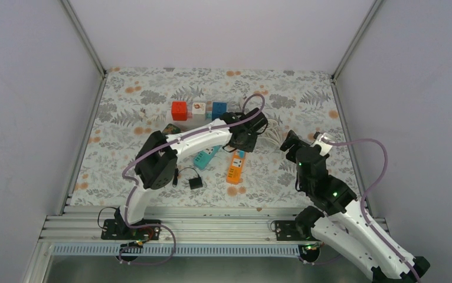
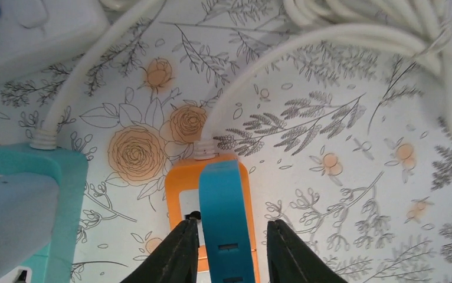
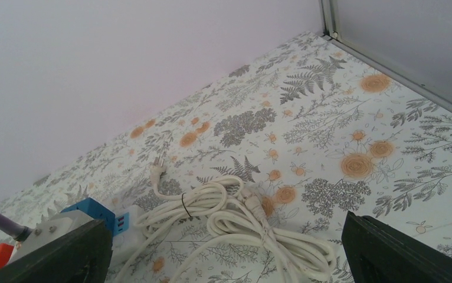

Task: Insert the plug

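Observation:
A blue plug (image 2: 223,188) sits upright on the orange power strip (image 2: 179,188), which lies on the floral mat (image 1: 234,170). My left gripper (image 2: 232,222) hangs over the strip with one finger on each side of the plug. The left finger is close against the plug and a gap shows at the right finger, so the jaws stand open. In the top view the left gripper (image 1: 244,141) is at the strip's far end. My right gripper (image 1: 288,140) is held wide open to the right, above the mat, with nothing in it (image 3: 226,259).
A teal power strip (image 1: 206,156) lies left of the orange one. A black adapter (image 1: 195,182) sits nearer the bases. Red (image 1: 179,110), white (image 1: 198,108) and blue (image 1: 218,109) cubes line the back. A coiled white cable (image 3: 241,218) with its plug (image 3: 157,171) lies ahead of the right gripper.

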Tool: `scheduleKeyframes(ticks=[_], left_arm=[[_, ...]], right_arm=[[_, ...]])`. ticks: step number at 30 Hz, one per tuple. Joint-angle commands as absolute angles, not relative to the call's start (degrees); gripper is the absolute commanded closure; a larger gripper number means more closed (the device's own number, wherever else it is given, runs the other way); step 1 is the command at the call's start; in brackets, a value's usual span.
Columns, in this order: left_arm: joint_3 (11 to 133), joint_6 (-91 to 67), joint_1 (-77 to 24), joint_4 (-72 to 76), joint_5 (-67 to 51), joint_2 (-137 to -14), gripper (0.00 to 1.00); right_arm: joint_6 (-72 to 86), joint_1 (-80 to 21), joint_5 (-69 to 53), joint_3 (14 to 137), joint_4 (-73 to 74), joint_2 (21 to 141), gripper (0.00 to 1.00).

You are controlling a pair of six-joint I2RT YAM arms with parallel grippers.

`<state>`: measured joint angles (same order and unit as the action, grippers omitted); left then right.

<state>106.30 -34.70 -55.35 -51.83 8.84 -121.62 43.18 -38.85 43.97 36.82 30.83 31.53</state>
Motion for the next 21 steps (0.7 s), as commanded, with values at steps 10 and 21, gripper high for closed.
scheduleKeyframes(ticks=[10, 21], left_arm=[[104.5, -33.4, -55.2, -51.9, 6.9, -125.9, 0.92], [99.1, -39.8, -55.6, -49.9, 4.0, -126.4, 0.98]], right_arm=[[43.9, -38.4, 45.0, 36.0, 29.1, 32.4, 0.0], [43.8, -38.4, 45.2, 36.2, 29.2, 32.8, 0.0]])
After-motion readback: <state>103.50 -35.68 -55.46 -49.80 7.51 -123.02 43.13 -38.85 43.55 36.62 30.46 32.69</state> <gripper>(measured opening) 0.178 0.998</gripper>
